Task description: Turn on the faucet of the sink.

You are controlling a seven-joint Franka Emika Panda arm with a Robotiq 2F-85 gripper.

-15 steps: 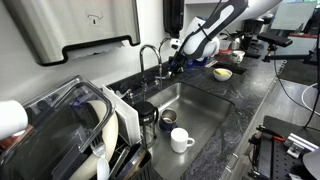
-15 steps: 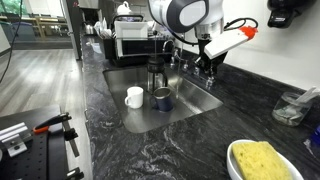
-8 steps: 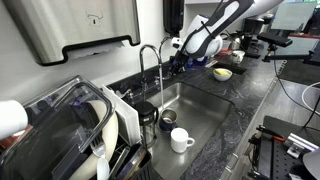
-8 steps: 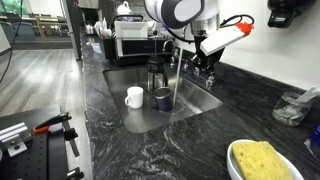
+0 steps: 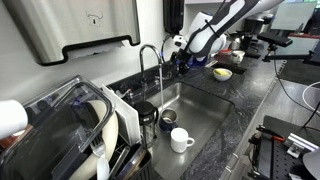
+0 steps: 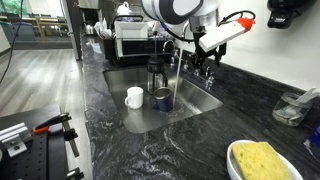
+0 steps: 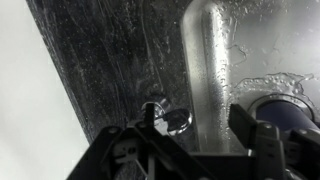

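In sight: the chrome handles at the foot of the faucet (image 5: 150, 47) can be made out in the second exterior view, just below the gripper (image 5: 184, 62).
Blur: the wrist view is dim and soft. A chrome ring and a small knob on the bench (image 7: 110, 70) are all that shows of the faucet's base there.
Cut off: the sink (image 5: 200, 108) runs out of the right edge of the wrist view.
Jaws: spread wide in the wrist view, with nothing between them and nothing held. They hang over the faucet's base, and I cannot tell if they touch it.
Faucet: at the back rim of the sink, on the bench, with its spout arched over the basin.
Water (image 6: 175, 88): a thin stream falls from the spout into the sink.
Change: a second ago no stream showed, and the gripper now sits slightly higher.
Unchanged: the mug (image 5: 181, 139) and the cup (image 5: 168, 118) lie in the sink as before.
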